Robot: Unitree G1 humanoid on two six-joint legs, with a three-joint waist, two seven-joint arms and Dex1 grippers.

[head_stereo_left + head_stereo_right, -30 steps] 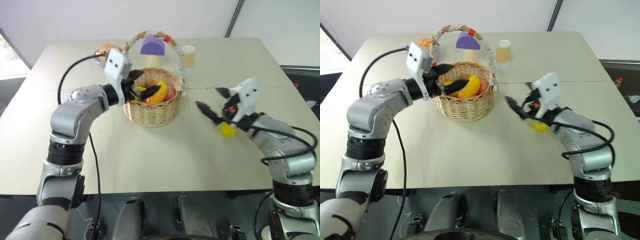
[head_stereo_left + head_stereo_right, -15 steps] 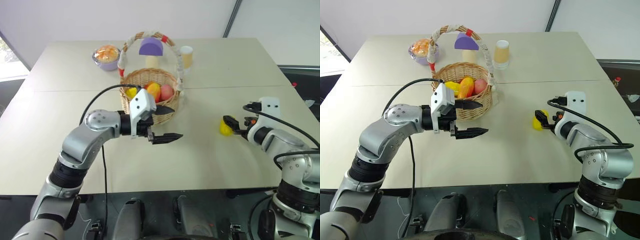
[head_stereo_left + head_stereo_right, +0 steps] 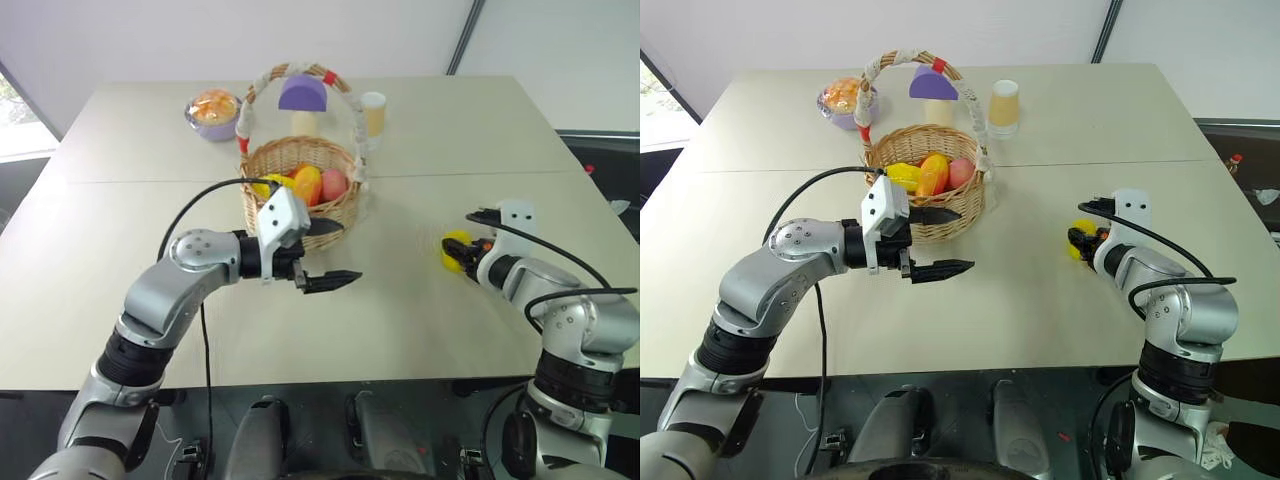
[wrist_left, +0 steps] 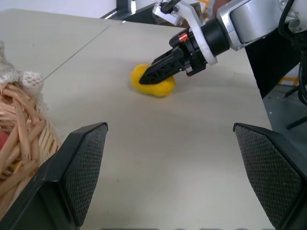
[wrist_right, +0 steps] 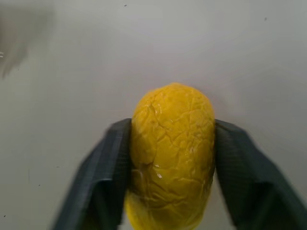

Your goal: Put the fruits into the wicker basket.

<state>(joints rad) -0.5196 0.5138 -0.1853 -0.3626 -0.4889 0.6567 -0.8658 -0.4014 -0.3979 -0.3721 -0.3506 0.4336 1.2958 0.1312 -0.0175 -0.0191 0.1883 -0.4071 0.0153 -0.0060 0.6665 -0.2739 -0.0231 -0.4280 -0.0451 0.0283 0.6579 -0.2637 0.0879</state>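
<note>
On the right side of the table (image 3: 420,330), the right end effector (image 5: 165,158) has its two black fingers pressed against either side of the yellow lemon (image 5: 170,153), which sits on the tabletop. The grip looks closed on it, and the lemon is not lifted.

The left end effector (image 3: 325,255) hovers just in front of the wicker basket (image 3: 345,200), its fingers spread wide and holding nothing, pointing across toward the lemon.

Inside the basket lie a pink-red fruit (image 3: 333,184), an elongated red-orange-yellow fruit (image 3: 306,184) and a yellow piece (image 3: 264,186) at the near-left rim.

Behind the basket stand a purple-capped mushroom shape (image 3: 303,100), a paper cup (image 3: 374,112) and a purple bowl (image 3: 214,113) filled with orange.
</note>
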